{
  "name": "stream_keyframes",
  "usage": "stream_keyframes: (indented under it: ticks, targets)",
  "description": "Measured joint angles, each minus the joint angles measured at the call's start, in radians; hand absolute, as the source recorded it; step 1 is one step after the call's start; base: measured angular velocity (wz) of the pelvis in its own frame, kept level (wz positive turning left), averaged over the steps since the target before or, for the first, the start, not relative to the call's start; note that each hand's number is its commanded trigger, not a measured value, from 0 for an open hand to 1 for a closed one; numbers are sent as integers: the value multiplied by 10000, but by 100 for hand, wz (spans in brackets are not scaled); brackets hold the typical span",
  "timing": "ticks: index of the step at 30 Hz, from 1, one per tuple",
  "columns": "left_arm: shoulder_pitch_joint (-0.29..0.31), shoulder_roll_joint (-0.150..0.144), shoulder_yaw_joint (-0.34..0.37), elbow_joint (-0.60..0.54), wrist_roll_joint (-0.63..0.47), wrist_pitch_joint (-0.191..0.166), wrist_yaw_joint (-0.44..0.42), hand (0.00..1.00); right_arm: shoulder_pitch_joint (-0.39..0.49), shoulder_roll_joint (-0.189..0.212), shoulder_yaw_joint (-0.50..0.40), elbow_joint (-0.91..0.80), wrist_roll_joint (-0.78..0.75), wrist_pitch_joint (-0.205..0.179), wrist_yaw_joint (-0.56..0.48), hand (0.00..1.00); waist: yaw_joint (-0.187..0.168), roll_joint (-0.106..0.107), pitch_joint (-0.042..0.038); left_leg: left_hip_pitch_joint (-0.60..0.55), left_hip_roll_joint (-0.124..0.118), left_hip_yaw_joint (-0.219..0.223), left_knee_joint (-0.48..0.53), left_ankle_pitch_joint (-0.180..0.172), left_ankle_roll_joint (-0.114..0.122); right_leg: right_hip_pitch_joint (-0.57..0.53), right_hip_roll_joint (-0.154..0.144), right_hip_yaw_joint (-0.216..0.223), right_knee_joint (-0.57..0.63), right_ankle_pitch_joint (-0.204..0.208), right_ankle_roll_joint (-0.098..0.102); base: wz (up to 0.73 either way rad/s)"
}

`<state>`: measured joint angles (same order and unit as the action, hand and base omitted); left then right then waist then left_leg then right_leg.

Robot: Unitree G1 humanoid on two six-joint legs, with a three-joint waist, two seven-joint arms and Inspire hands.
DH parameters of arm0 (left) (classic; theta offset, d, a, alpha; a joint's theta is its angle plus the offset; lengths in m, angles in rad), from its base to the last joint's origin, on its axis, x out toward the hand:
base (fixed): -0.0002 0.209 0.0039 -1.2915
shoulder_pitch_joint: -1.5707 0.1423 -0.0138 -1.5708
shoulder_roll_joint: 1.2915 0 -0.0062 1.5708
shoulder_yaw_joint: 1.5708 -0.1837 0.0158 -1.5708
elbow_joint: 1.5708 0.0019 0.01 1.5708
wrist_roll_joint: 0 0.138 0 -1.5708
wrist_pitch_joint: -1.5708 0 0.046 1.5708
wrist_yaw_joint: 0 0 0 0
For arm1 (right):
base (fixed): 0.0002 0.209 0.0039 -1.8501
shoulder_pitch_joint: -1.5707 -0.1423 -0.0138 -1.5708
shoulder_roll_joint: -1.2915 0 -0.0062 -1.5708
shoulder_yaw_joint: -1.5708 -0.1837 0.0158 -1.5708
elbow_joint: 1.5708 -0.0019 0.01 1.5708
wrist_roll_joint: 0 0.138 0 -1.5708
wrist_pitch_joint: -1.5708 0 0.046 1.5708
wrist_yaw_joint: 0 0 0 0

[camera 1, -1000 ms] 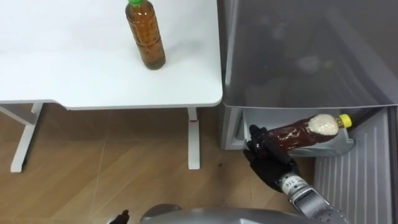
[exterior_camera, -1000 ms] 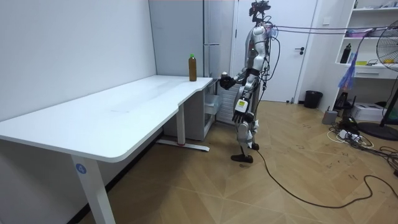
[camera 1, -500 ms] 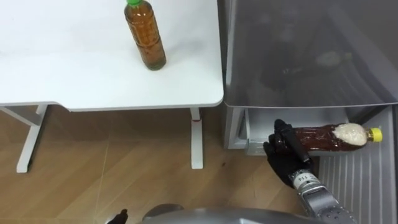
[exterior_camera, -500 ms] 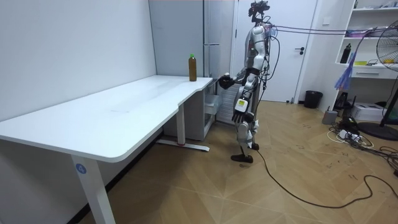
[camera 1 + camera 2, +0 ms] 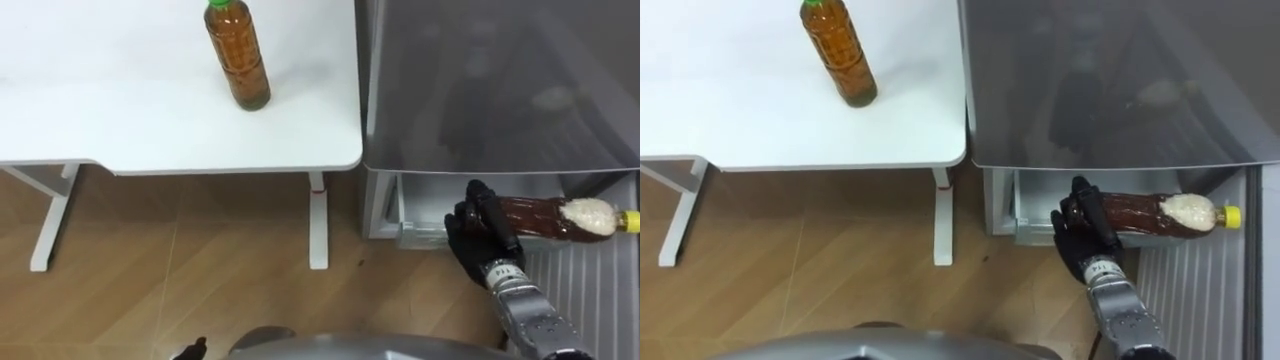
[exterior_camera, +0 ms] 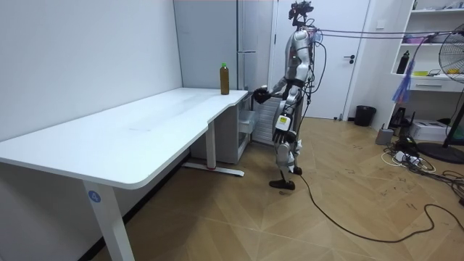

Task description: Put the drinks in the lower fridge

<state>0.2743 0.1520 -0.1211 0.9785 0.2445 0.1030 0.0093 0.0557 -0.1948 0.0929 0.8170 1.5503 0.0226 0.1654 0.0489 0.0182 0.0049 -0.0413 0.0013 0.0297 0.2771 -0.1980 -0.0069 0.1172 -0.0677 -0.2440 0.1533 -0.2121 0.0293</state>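
Right hand [image 5: 480,228], black-fingered, is curled round the base end of a dark drinks bottle [image 5: 560,217] and holds it lying level, its yellow cap pointing to the robot's right. Whether the bottle rests on anything cannot be told.

Wooden floor [image 5: 200,265] spreads under everything. On it stands the white table [image 5: 120,110], and in the room view the robot stands upright at that table's far end, facing the grey fridge [image 5: 500,90]. The fridge is just beside the table's right edge, its flat grey door seen from above. Below that door the lower compartment [image 5: 412,210] is open, pale inside, and the held bottle hangs right at its mouth, part of it beneath the edge of the grey door. A ribbed pale panel [image 5: 585,295] lies just below the bottle.

Second bottle [image 5: 237,55], amber with a green cap, stands upright on the table near its right edge, well apart from the right hand.

Left hand [image 6: 278,135] hangs by the robot's hip in the room view, too small to read
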Motion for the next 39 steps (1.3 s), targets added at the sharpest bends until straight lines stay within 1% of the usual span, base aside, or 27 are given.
stream_keyframes:
  ticks: [2,4,5,6,7,9,11,13,15,16,17,18,19,20,21,25,29,31,33,35,37,39]
  targets:
    - [-118,36,-12,-1,1,24,-1,0,-317,-1,1,386,33,20,-2,100,-47,7,-50,-217,-3,-59,38,20,-6,-212,2,-45,67,11,-11,8]
    - [-227,38,-12,1,-9,161,-4,0,-763,-2,0,803,66,35,-20,100,26,24,-59,-461,16,-67,68,35,-9,-505,2,-52,204,20,-26,0]
    - [-301,38,-12,0,-2,195,-3,0,-848,-5,-2,855,73,41,-22,100,34,48,-67,-498,15,-69,69,43,-7,-541,0,-61,201,26,-34,0]
    - [-400,43,-10,1,-7,221,5,0,-1114,-8,-1,1072,74,109,-14,100,45,50,-61,-575,15,-71,58,63,-7,-635,-3,-76,206,39,-49,0]
    - [-509,52,-14,-1,-9,217,9,0,-1352,-22,-2,1306,69,172,-3,100,37,51,-15,-622,12,-95,60,74,-5,-658,-3,-113,197,48,-53,4]
    - [-681,75,-62,1,-10,209,46,0,-1458,-75,-11,1481,69,241,132,100,38,8,92,-728,10,-120,79,86,-2,-739,-2,-140,201,54,-58,3]
    - [-875,105,-218,14,-173,213,70,0,-1726,-122,-94,1614,111,255,126,100,32,71,105,-1052,26,-118,147,125,6,-1047,-3,-119,290,87,-73,-2]
    - [-1077,228,-222,8,-254,215,89,0,-1979,-218,-120,1731,15,394,430,100,-52,93,111,-1443,27,-117,125,264,26,-1461,-10,-112,350,176,-91,0]
    - [-1162,313,-220,8,-418,212,90,0,-2345,-238,-193,2104,-59,577,621,100,-161,117,121,-1611,32,-87,92,344,47,-1631,-16,-111,358,245,-99,-2]
    - [-1251,317,-235,4,-494,211,92,0,-2602,-285,-193,2396,-90,665,757,100,-169,148,136,-1711,39,-48,79,394,67,-1752,-24,-89,371,296,-99,-5]
    - [-1317,318,-272,8,-581,206,92,0,-2710,-314,-194,2521,-138,674,813,100,-181,165,150,-1778,38,-37,78,423,84,-1826,-29,-89,380,322,-97,-5]
    - [-1467,327,-365,25,-633,188,90,0,-3011,-362,-287,2819,-261,715,979,100,-192,196,174,-1966,37,-21,74,510,111,-2060,-47,-76,482,363,-96,0]
    - [-1650,343,-438,51,-807,183,82,0,-3283,-456,-301,3081,-288,772,1103,100,-202,229,216,-2167,33,-21,76,601,137,-2276,-61,-83,554,398,-95,0]
    - [-1720,352,-437,66,-888,177,82,0,-3388,-491,-325,3152,-296,795,1142,100,-191,235,222,-2266,33,-21,69,647,146,-2390,-63,-80,574,426,-100,4]
    - [-1848,405,-498,160,-1068,145,63,0,-3571,-515,-370,3265,-317,802,1185,100,-179,247,247,-2404,31,-20,49,724,160,-2558,-74,-79,625,440,-100,0]
    - [-2047,518,-624,274,-1571,24,-20,0,-4026,-593,-480,3554,-422,801,1197,100,-145,231,260,-2674,-31,-7,-248,1103,193,-3083,-162,-51,798,456,-99,0]
    - [-2202,574,-709,457,-2027,-18,-7,0,-4316,-673,-512,3643,-589,804,1277,100,-132,203,289,-3003,-38,-9,-330,1323,195,-3551,-201,-49,1112,498,-156,0]
    - [-2362,609,-854,710,-2234,-25,35,0,-4600,-705,-567,3943,-638,898,1389,100,-129,191,318,-3192,-33,-9,-313,1408,194,-3803,-224,-49,1275,505,-178,0]
    - [-2416,626,-988,804,-2536,-26,84,0,-4728,-740,-567,4038,-649,988,1244,100,-95,180,328,-3275,-32,-10,-311,1448,194,-3919,-234,-47,1298,490,-193,0]
    - [-2481,644,-1018,846,-2764,-95,90,0,-5021,-787,-566,4377,-723,1042,954,100,19,128,365,-3393,-58,-10,-356,1529,195,-4143,-293,-61,1475,434,-209,0]
    - [-2690,659,-1106,871,-2978,-247,108,0,-5312,-884,-581,4626,-749,1031,687,100,307,17,438,-3696,-108,-45,-374,1643,194,-4598,-381,-59,1826,372,-249,7]
    - [-2883,653,-1202,1026,-3165,-267,95,0,-5456,-902,-578,4674,-875,1019,610,100,487,-30,469,-3896,-142,-57,-355,1680,198,-4879,-439,-60,2030,327,-267,6]
